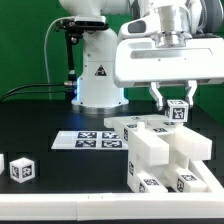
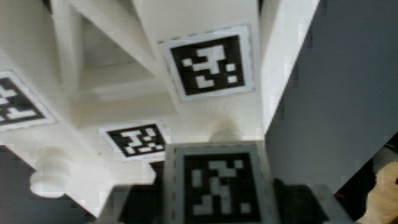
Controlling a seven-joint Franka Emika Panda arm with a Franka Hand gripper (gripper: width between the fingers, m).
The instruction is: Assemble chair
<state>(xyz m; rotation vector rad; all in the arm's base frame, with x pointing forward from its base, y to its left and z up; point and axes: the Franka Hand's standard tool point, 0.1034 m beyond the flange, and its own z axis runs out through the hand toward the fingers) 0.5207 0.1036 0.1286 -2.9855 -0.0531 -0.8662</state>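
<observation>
The chair (image 1: pixel 165 150) is a stepped stack of chunky white blocks with black-and-white tags, at the exterior view's right of the black table. My gripper (image 1: pixel 173 104) hangs just above its back part. It is shut on a small white tagged piece (image 1: pixel 178 111). In the wrist view this piece (image 2: pixel 217 180) sits between the dark fingers (image 2: pixel 143 200) of my gripper (image 2: pixel 217 198). Below it lie the chair's white bars (image 2: pixel 107 60) with several tags. I cannot tell whether the held piece touches the chair.
The marker board (image 1: pixel 98 140) lies flat at the table's middle, in front of the white robot base (image 1: pixel 98 75). A loose white tagged cube (image 1: pixel 22 168) stands at the exterior view's front left, with another white piece (image 1: pixel 2 163) at the frame's edge.
</observation>
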